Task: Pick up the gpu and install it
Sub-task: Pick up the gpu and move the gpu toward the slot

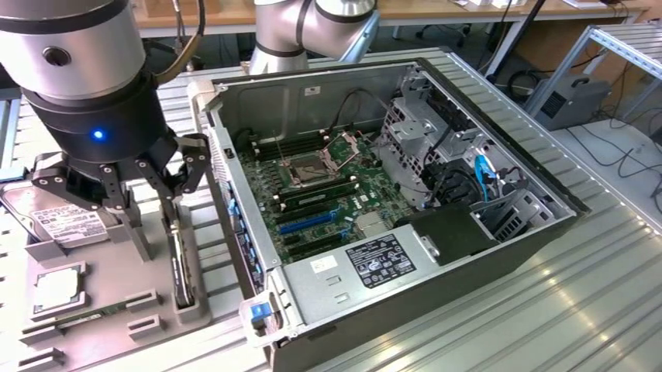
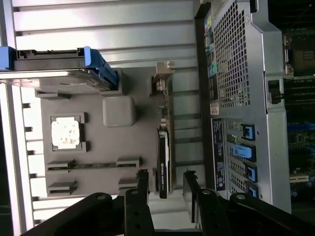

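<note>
Your claw [image 2: 166, 173] hangs open at the gpu [image 2: 163, 147], gripping nothing.
Its fingers [image 2: 142, 183] stand apart, one to each side of the card's line, with a gap showing at both; the gpu stands on edge in a slot of the grey tray [image 2: 108, 142], at the exterior view's left, just beside the open computer case [image 1: 342, 283]; the hard drive [image 2: 54, 73], processor chip [image 2: 65, 133] and memory stick [image 2: 93, 165] share the tray, farther from the case; tray and case sit on your slatted bench [image 1: 579, 294].

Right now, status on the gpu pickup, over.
Gripper open, poised over the gpu. Card on edge in the grey tray, not lifted. Nothing seen between fingers and card.
</note>
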Robot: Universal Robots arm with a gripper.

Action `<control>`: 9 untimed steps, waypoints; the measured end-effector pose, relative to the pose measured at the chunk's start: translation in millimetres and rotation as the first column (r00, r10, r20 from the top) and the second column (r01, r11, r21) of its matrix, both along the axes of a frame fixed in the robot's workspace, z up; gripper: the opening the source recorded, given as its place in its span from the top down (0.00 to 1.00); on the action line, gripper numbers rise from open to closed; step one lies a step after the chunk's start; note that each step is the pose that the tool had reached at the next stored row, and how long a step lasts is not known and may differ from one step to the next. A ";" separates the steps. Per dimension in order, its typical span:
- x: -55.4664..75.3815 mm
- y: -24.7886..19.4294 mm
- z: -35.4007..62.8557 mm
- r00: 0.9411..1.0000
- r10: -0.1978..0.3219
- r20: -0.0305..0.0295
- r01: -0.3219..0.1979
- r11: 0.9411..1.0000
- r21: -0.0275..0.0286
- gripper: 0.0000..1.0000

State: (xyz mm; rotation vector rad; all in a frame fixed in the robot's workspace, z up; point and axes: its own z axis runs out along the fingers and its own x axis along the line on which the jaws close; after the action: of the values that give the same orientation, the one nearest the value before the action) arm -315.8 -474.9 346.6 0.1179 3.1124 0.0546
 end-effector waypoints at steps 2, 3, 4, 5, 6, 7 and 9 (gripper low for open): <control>-0.1 0.0 -3.7 1.000 0.000 0.000 0.000 1.000 0.000 0.58; -0.1 0.0 -7.0 1.000 0.000 0.000 0.000 1.000 0.000 0.58; -0.1 0.0 -11.6 1.000 0.000 0.000 0.000 1.000 0.000 0.58; -0.1 0.0 -15.2 1.000 0.000 0.000 0.000 1.000 0.000 0.58; -0.1 0.0 -16.4 1.000 0.000 0.000 0.000 1.000 0.000 0.58; -0.1 0.0 -16.3 1.000 0.000 0.000 0.000 1.000 0.000 0.58; -0.1 0.0 -16.4 1.000 0.000 0.000 0.000 1.000 0.000 0.58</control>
State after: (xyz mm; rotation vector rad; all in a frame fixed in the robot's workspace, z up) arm -316.0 -475.0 330.3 0.1178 3.1125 0.0540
